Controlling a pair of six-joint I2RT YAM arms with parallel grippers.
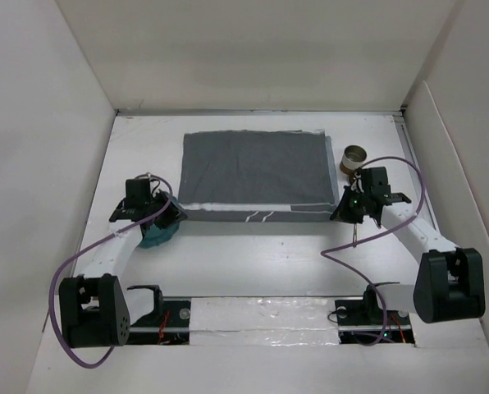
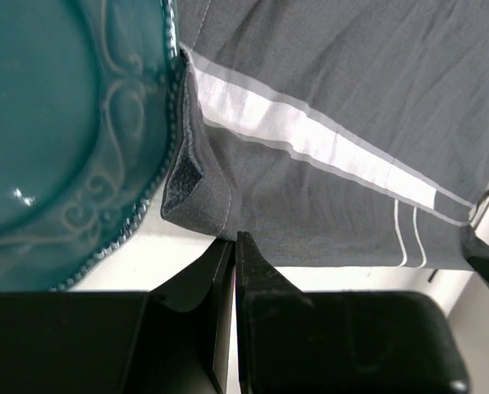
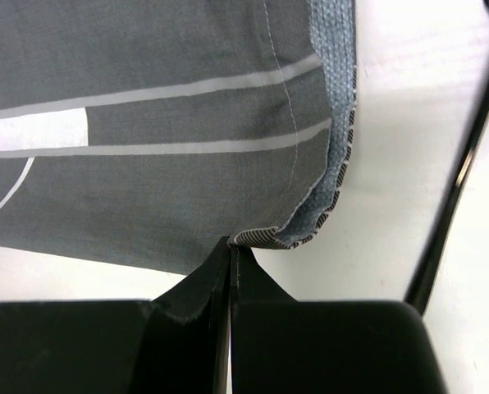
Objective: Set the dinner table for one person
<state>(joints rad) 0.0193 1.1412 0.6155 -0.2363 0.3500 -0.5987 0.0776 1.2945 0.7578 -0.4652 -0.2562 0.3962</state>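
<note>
A dark grey cloth mat (image 1: 257,168) with white stripes lies on the white dinner table (image 1: 253,263), its near edge raised. My left gripper (image 1: 177,212) is shut on the mat's near left corner; in the left wrist view its fingertips (image 2: 235,240) pinch the folded hem (image 2: 187,185). My right gripper (image 1: 343,210) is shut on the near right corner, and the right wrist view shows the curled striped hem (image 3: 310,230) at the tips of that gripper (image 3: 230,245). A teal plate (image 1: 157,234) with an embossed rim (image 2: 56,123) sits beside the left corner, partly under the left arm.
A small round tin or cup (image 1: 355,158) stands just right of the mat's far right corner, behind the right gripper. White walls enclose the table on the left, back and right. Purple cables loop from both arms. A thin dark rod or cable (image 3: 458,189) runs right of the mat.
</note>
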